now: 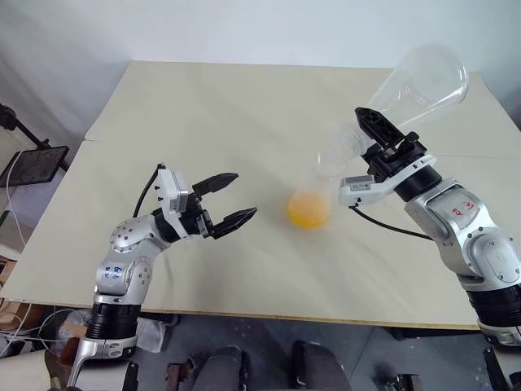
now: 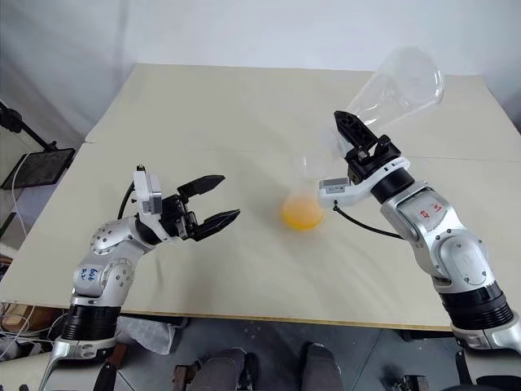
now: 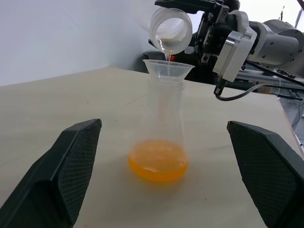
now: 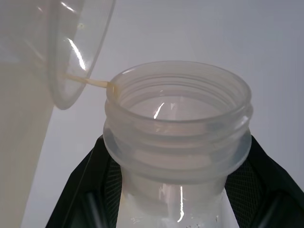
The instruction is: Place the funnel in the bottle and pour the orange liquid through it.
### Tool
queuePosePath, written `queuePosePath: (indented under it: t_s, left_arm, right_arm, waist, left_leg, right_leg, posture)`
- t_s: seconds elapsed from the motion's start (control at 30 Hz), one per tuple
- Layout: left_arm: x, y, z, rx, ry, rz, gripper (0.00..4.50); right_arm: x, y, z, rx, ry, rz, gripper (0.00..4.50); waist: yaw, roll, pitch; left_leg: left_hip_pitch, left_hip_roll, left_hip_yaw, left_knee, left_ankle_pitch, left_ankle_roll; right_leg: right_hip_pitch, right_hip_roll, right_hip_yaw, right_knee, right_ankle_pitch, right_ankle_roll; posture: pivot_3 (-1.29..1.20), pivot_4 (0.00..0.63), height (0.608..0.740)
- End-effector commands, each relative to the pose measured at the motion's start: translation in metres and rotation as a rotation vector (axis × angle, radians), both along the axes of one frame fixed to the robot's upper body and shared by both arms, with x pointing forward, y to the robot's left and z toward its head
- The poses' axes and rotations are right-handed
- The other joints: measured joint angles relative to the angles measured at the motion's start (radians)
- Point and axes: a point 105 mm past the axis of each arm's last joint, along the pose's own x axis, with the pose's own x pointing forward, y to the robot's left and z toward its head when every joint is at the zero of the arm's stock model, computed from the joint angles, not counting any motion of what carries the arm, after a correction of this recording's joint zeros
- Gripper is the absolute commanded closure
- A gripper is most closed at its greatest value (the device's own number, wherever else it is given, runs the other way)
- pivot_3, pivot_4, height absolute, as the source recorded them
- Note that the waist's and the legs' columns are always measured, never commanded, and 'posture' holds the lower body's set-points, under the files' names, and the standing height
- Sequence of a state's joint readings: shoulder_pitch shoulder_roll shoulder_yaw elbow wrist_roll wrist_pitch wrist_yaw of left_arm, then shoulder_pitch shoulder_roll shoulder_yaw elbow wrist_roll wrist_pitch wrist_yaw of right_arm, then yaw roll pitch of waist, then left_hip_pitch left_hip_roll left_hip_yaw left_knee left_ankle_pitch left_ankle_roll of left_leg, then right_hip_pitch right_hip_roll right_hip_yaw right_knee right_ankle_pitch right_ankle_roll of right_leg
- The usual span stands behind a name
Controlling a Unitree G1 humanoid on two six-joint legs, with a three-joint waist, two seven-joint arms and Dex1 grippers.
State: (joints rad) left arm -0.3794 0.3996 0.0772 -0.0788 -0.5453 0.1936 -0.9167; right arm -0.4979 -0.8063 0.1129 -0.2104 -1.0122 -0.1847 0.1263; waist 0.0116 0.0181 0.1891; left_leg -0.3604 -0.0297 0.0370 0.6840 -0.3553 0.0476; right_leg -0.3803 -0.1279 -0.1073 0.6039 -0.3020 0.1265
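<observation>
White wall behind, pale beige table [image 1: 203, 122] in front: a small translucent plastic bottle [image 3: 164, 118] with a slim body and a broader base stands upright near the middle of the table. A small clear plastic funnel [image 3: 168, 69] sits in its mouth. A shallow pool of bright yellow-orange liquid [image 3: 158, 166] lies in the bottom of the bottle.

The right tool [image 1: 376, 130] is clamped on the whitish threaded neck of a large clear conical flask [image 1: 419, 81]. The flask is tipped steeply, with its wide flat base raised toward the wall and its mouth just above the funnel's rim. A thin orange thread runs from the lip of the flask down into the funnel. The flask's body looks nearly drained.

On the bottle's other side, the left tool [image 1: 244, 195] hovers above the table with its two black fingers spread wide, pointing at the bottle but apart from it and holding nothing.
</observation>
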Motion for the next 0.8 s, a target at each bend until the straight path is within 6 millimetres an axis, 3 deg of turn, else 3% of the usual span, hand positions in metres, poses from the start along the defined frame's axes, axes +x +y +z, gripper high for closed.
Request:
queuePosePath:
  t_s: [0.03, 0.27, 0.4, 0.53, 0.67, 0.8]
  left_arm:
    - [-0.004, -0.003, 0.012, 0.0, -0.064, -0.007, 0.0]
    - [-0.003, 0.0, 0.011, 0.01, -0.062, -0.004, 0.0]
    - [-0.003, 0.002, 0.011, 0.016, -0.062, -0.005, 0.0]
    - [-0.002, 0.002, 0.012, 0.02, -0.06, -0.009, 0.0]
    - [0.0, 0.001, 0.012, 0.022, -0.058, -0.015, 0.0]
    - [0.001, 0.0, 0.012, 0.025, -0.06, -0.019, 0.0]
  right_arm:
    - [-0.007, -0.002, 0.022, 0.142, -0.017, 0.028, 2.05]
    - [-0.007, -0.01, 0.024, 0.532, 0.242, 0.099, 2.05]
    - [-0.01, -0.018, 0.025, 0.866, 0.414, 0.17, 2.05]
    - [-0.006, -0.059, 0.033, 1.243, 0.463, 0.159, 2.05]
    - [0.003, -0.113, 0.031, 1.639, 0.458, 0.172, 2.05]
    - [0.011, -0.156, 0.01, 1.822, 0.414, 0.114, 2.05]
  waist:
    - [-0.001, 0.0, 0.0]
    - [-0.002, 0.0, 0.0]
    - [-0.004, 0.0, 0.0]
    - [-0.002, 0.0, 0.0]
    - [0.002, 0.0, 0.0]
    - [0.001, 0.0, 0.0]
  left_leg:
    - [0.0, 0.0, 0.0, 0.0, 0.0, 0.0]
    - [0.0, 0.0, 0.0, 0.0, 0.0, 0.0]
    - [0.0, 0.001, -0.001, 0.0, 0.0, 0.0]
    - [0.0, 0.0, -0.002, 0.0, 0.0, 0.0]
    - [0.0, -0.001, -0.002, 0.0, 0.0, 0.0]
    - [0.0, -0.001, -0.002, 0.0, 0.0, 0.0]
  right_leg:
    - [0.0, 0.0, 0.0, 0.0, 0.0, 0.0]
    - [0.001, 0.0, 0.0, 0.0, 0.0, 0.0]
    - [0.001, 0.0, 0.0, 0.0, 0.0, 0.0]
    - [0.001, 0.0, 0.0, 0.001, 0.0, 0.0]
    - [0.0, -0.001, 0.0, 0.002, 0.0, 0.0]
    - [0.0, -0.001, 0.0, 0.003, 0.0, 0.0]
  posture:
    - [0.0, 0.15, 0.74]
    - [0.0, 0.15, 0.74]
    - [0.0, 0.15, 0.74]
    - [0.0, 0.15, 0.74]
    - [0.0, 0.15, 0.74]
    - [0.0, 0.15, 0.74]
